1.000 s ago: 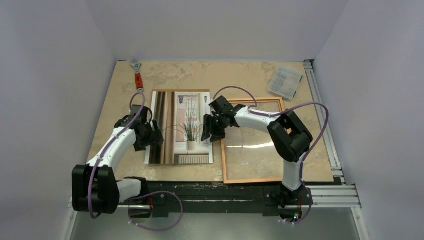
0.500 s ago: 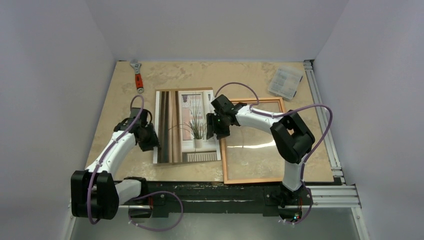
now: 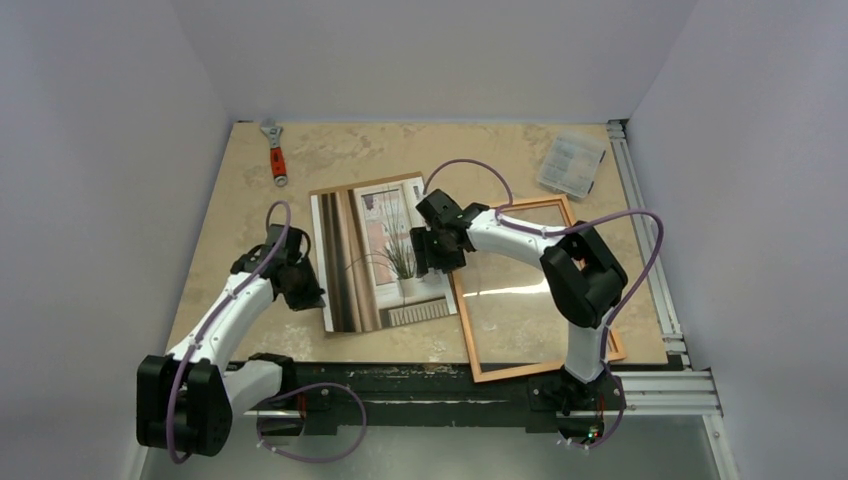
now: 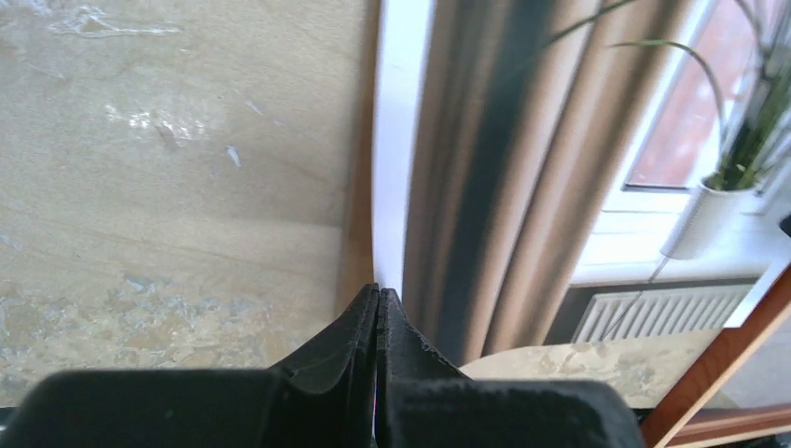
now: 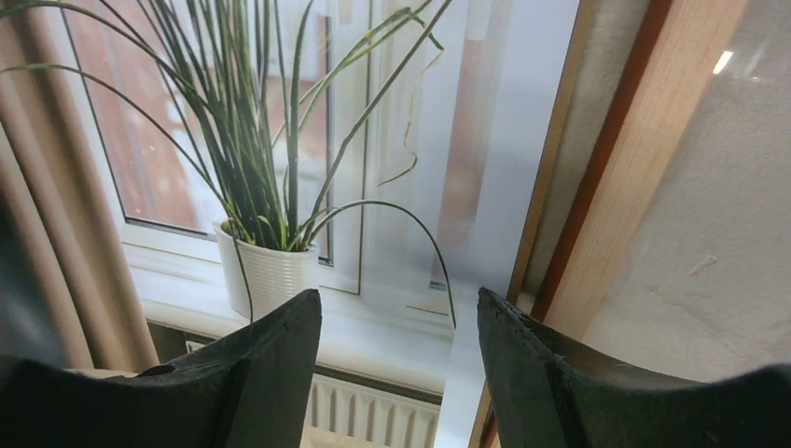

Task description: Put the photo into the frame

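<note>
1. Your left gripper (image 4: 377,294) is shut tight. Its fingers (image 4: 350,331) meet with no clear gap, and their tips sit right at the left edge of the photo (image 3: 355,265). The edge runs in between them, so read this as a pinch, not a closed tip set against the edge.
2. Your right gripper (image 5: 399,299) stands about half open and holds nothing. Its fingers (image 5: 280,345) straddle the right part of the print, by the white pot. Whether the tips press on the paper, you cannot tell.
3. The photo lies face up on the table (image 3: 230,200) between your two arms, skewed with its far end leaning left. Its right edge lies just beside the left rail of the frame (image 3: 465,325). No part of it is inside the frame.
4. The frame lies flat to the right, under your right arm and skewed the same way. Its near rail seems to sit over the dark strip at the table's near edge.
5. The step in hand looks like bringing the print across to the frame. Next you probably need to square the two up and get the print's right edge over the rail. The opening is only a little larger than the print, so alignment matters.
6. The print shows a grassy plant in a ribbed white pot at a window, with brown-grey striped curtains, a radiator below and a white border.
</note>
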Robot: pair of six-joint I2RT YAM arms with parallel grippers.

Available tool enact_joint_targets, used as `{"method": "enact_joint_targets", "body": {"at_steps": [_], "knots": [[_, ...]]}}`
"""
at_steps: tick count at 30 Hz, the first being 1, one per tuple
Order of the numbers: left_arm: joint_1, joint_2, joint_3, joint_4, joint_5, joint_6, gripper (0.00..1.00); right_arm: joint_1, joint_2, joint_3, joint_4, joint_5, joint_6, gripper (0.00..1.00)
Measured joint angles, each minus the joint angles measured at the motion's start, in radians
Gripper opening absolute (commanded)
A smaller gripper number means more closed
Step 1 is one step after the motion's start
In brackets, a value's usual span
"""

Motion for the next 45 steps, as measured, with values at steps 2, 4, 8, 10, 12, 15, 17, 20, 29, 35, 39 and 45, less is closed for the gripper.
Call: {"method": "enact_joint_targets", "body": {"at_steps": [2, 4, 8, 10, 12, 15, 17, 20, 29, 35, 39, 45], "knots": [[-0.016, -0.028, 0.000, -0.008, -0.002, -0.016, 0.00, 0.008, 0.000, 0.003, 0.002, 0.002, -0.009, 0.63], [-0.035, -0.054, 0.000, -0.021, -0.019, -0.029, 0.00, 0.018, 0.000, 0.003, 0.004, 0.003, -0.018, 0.65], [-0.068, -0.065, 0.012, -0.072, -0.092, -0.052, 0.00, 0.032, 0.000, 0.004, 0.008, 0.003, -0.030, 0.69], [-0.082, -0.065, 0.023, -0.092, -0.118, -0.055, 0.00, 0.039, 0.000, 0.004, 0.010, 0.003, -0.034, 0.72], [-0.092, -0.068, 0.034, -0.100, -0.132, -0.057, 0.00, 0.043, -0.002, 0.004, 0.011, 0.003, -0.035, 0.74], [-0.094, -0.090, 0.046, -0.104, -0.131, -0.060, 0.00, 0.045, -0.007, 0.003, 0.011, -0.002, -0.033, 0.75], [-0.093, -0.118, 0.051, -0.102, -0.114, -0.061, 0.00, 0.045, -0.016, 0.000, 0.011, -0.009, -0.030, 0.76], [-0.094, -0.176, 0.064, -0.100, -0.067, -0.071, 0.00, 0.042, -0.041, -0.007, 0.008, -0.029, -0.023, 0.76], [-0.093, -0.166, 0.097, -0.098, -0.040, -0.081, 0.54, -0.003, -0.164, -0.024, -0.021, -0.076, -0.016, 0.76], [-0.088, -0.060, 0.096, -0.097, -0.061, -0.076, 0.63, -0.002, -0.175, -0.064, -0.061, -0.069, -0.018, 0.72], [-0.061, 0.001, 0.073, -0.072, -0.061, -0.073, 0.63, 0.004, -0.198, -0.142, -0.079, -0.076, -0.018, 0.68], [-0.031, 0.069, 0.036, -0.041, -0.056, -0.069, 0.63, 0.015, -0.234, -0.228, -0.085, -0.087, -0.007, 0.61]]}}
